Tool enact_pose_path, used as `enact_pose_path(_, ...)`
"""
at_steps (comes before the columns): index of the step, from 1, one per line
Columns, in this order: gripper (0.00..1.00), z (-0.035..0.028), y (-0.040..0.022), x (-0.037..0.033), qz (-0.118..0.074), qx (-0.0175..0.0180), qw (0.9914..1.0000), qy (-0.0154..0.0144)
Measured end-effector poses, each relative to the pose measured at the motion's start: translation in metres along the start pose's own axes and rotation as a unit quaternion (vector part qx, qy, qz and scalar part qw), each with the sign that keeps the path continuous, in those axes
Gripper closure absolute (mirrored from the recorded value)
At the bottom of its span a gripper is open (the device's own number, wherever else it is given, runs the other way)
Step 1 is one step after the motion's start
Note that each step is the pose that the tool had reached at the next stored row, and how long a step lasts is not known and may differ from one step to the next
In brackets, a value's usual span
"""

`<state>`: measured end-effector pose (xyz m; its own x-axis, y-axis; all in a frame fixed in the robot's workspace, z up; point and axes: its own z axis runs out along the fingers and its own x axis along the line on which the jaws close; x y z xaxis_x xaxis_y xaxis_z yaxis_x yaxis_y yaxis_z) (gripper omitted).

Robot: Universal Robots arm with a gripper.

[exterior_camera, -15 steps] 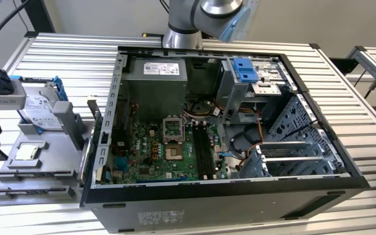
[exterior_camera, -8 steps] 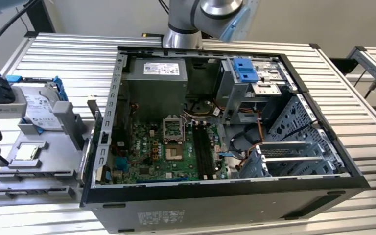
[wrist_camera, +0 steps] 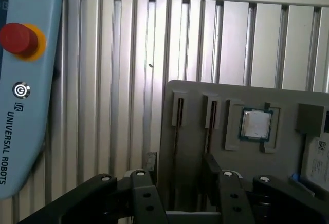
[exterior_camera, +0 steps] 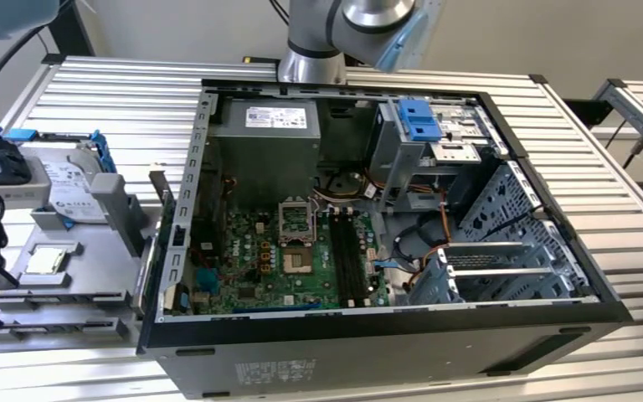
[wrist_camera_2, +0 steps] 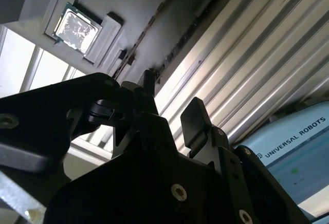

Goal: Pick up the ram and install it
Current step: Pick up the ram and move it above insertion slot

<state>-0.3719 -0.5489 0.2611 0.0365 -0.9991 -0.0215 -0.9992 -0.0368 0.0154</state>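
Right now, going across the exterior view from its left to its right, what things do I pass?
Hard drive on the gray holder → green motherboard inside the open computer case → blue latch on the drive cage → perforated case wall.

The exterior view looked steeply down from high above the open computer case, with the grey tray just beside the case. Both wrist views sat close to that tray, facing it past the tool, and shared its processor chip and the ribbed desk.
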Motion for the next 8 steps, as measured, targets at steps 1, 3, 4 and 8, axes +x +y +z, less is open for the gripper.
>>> enact_pose_path(1, 0.00, 0.0010, 0.0001, 0.0001, 0.000, 0.0000, 1.00000, 0.0000)
enact_pose_path(3, 0.00, 0.0033, 0.0002, 0.0001, 0.000, 0.0000, 1.00000, 0.0000)
enact_pose_path(4, 0.00, 0.0048, 0.0003, 0.0001, 0.000, 0.0000, 1.00000, 0.0000)
enact_pose_path(8, 0.00, 0.0114, 0.0005, 0.0002, 0.000, 0.0000, 1.00000, 0.0000)
